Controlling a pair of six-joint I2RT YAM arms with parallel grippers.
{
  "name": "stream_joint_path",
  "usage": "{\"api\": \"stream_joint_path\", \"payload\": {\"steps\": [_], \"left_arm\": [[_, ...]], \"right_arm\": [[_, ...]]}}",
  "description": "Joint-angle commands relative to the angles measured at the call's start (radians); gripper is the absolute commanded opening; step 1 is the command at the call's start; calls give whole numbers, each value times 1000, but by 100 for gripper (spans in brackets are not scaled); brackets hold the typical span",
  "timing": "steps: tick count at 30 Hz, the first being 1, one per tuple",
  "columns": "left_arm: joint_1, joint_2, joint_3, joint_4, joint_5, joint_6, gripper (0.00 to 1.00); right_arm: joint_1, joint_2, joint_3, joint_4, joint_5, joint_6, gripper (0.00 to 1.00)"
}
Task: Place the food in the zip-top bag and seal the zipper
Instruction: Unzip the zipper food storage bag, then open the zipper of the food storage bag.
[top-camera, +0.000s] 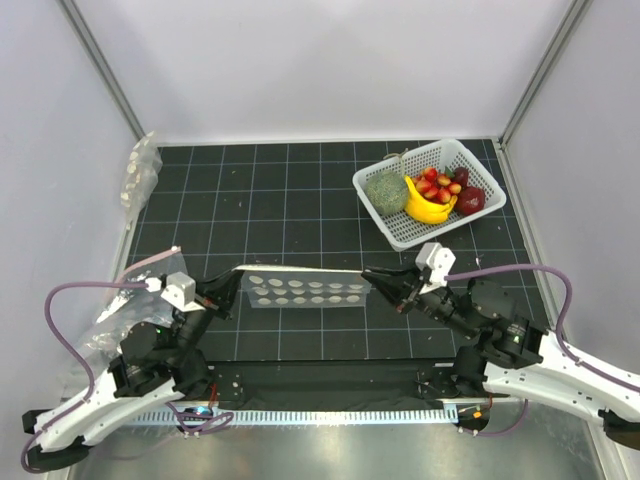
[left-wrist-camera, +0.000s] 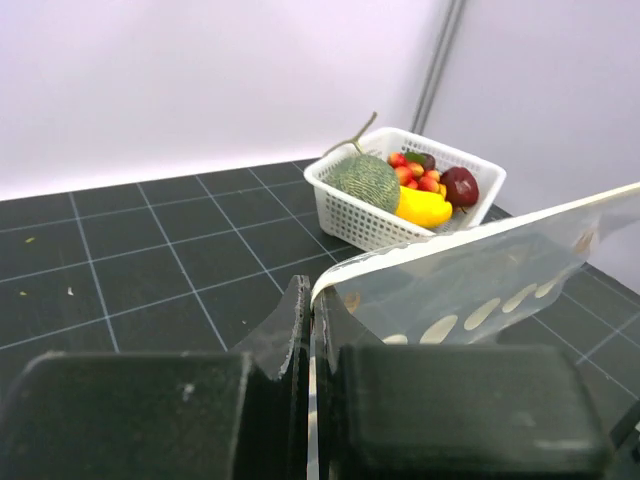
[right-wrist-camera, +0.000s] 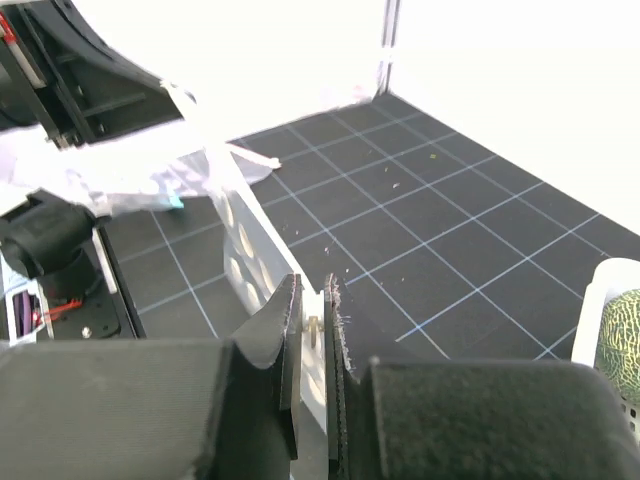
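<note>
While food (top-camera: 438, 186) sits in basket (top-camera: 397, 233), left gripper (top-camera: 233, 288) and right gripper (top-camera: 370, 273) clench opposite ends of zip-top bag (top-camera: 305, 292).

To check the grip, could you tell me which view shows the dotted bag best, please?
Top external: the whole zip-top bag spans between left gripper and right gripper. Left wrist shows one end; right wrist, an edge-on strip.

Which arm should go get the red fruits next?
Probably the right. The fruits lie in the basket on the right side, closer to the right end effector than to the left end effector. Both are clamped on the bag, so the right one must let go first.
</note>
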Motion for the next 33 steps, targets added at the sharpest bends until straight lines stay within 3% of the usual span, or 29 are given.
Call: {"api": "stream_joint_path", "payload": {"steps": [1, 4, 7, 8, 9, 12, 13, 21, 27, 29, 33], "left_arm": [[0, -20, 3, 67, -130, 25, 0], [0, -18, -9, 88, -104, 38, 0], [0, -18, -19, 110, -67, 52, 1], [0, -15, -19, 111, -61, 53, 1], [0, -15, -22, 125, -44, 59, 0], [0, 55, -34, 174, 65, 105, 1], [0, 81, -32, 184, 94, 116, 0], [0, 362, 61, 159, 457, 200, 0], [0, 418, 77, 154, 569, 236, 0], [0, 407, 70, 158, 570, 240, 0], [0, 378, 55, 167, 544, 243, 0]], "right_arm": [[-2, -89, -30, 81, 157, -4, 1], [-2, -101, -49, 94, 156, -4, 2], [-2, -72, -33, 84, 136, -4, 11], [-2, -42, -23, 79, 112, -4, 31], [-2, -31, -18, 76, 95, -4, 41], [-1, 27, -3, 75, 6, -7, 65], [-2, 44, 5, 70, -13, -9, 67], [-2, 178, 62, 29, -100, -12, 66], [-2, 259, 103, -19, -212, -20, 56], [-1, 291, 123, -36, -212, -20, 48], [-2, 339, 158, -86, -215, -20, 43]]}}
